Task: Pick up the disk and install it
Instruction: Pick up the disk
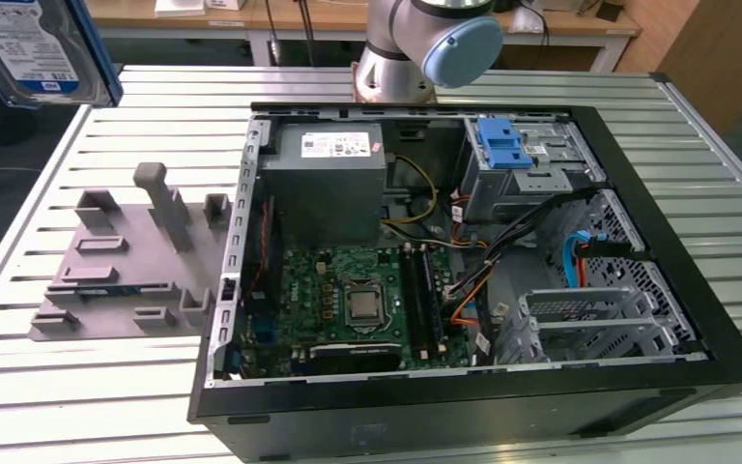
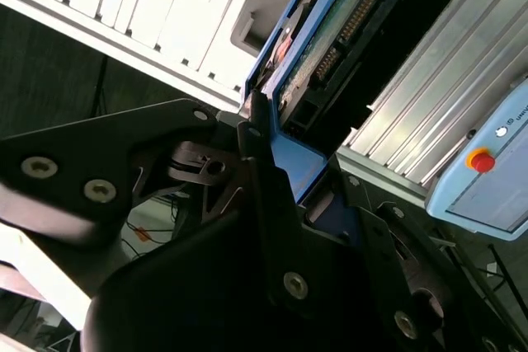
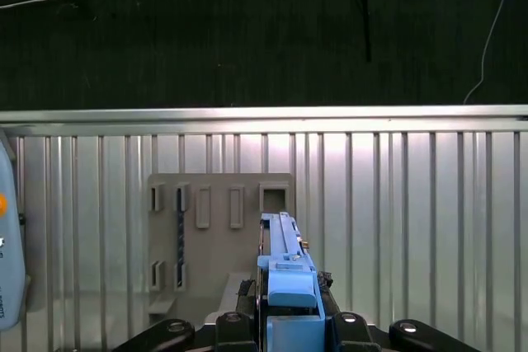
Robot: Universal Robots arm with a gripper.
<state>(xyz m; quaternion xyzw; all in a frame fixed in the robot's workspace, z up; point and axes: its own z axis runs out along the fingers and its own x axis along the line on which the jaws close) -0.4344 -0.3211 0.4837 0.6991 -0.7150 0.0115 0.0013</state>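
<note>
Currently | end effector clamps disk | edge-on above grey fixture | well apart from case

Arm: one, with a grey-and-blue joint standing upright. Hand: black, its fingers closed on either side of the disk, which it holds edge-on and aloft.

Computer case on table, fixture block beside it — exterior view's left, disk raised above that side
</note>
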